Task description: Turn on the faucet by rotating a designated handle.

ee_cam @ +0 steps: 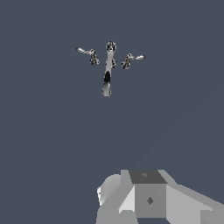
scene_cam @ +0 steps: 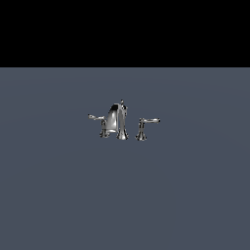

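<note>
The faucet (scene_cam: 117, 122) is a small chrome set standing on the flat grey surface, with an arched spout and a tiny knob (scene_cam: 122, 102) on top. The handle (scene_cam: 96, 117) is the thin lever on the exterior view's left, its arm pointing away from the spout. The twin lever (scene_cam: 148, 121) points the other way. In the wrist view the faucet (ee_cam: 107, 74), the handle (ee_cam: 86, 52) and the twin lever (ee_cam: 133, 58) lie well ahead. Only grey blocky parts of my gripper (ee_cam: 148, 197) show at the picture's edge, far from the faucet. The fingers are not clear. The gripper is out of the exterior view.
The faucet stands alone on the plain grey floor (scene_cam: 58, 195). A black band fills the background behind it. Nothing else is in view.
</note>
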You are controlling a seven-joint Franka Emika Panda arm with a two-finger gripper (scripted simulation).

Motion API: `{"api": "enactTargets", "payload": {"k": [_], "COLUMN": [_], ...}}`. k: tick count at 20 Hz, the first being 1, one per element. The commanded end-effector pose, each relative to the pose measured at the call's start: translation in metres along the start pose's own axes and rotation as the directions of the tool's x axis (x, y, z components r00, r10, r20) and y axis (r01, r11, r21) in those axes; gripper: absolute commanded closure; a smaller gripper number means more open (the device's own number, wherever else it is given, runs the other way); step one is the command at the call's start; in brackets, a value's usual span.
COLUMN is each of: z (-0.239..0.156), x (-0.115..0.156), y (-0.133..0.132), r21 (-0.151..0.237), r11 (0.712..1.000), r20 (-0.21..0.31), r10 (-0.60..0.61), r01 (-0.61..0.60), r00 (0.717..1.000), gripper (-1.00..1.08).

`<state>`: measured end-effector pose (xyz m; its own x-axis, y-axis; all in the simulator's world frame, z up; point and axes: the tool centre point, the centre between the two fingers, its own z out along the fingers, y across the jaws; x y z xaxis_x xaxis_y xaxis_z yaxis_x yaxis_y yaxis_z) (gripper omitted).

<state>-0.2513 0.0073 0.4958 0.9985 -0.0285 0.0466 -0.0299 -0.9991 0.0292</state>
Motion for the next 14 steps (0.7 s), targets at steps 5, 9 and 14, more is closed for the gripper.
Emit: {"api": "enactTargets", "payload": {"k": [5,9,14], "z": [0.017,0.032,0.056], "x": [0.006,0.012,0.024], "y": [-0.016,-0.031,-0.054], "r21": [-0.001,-0.001,-0.002], "r11": [0.998,0.991,0.973], "r20": [0.003,0.005,0.009], "r10": [0.069,0.133,0.231], "r01": [-0.069,-0.133,-0.231], "r00": [0.998,0.991,0.973], "gripper": [1.08,1.08,1.08]}}
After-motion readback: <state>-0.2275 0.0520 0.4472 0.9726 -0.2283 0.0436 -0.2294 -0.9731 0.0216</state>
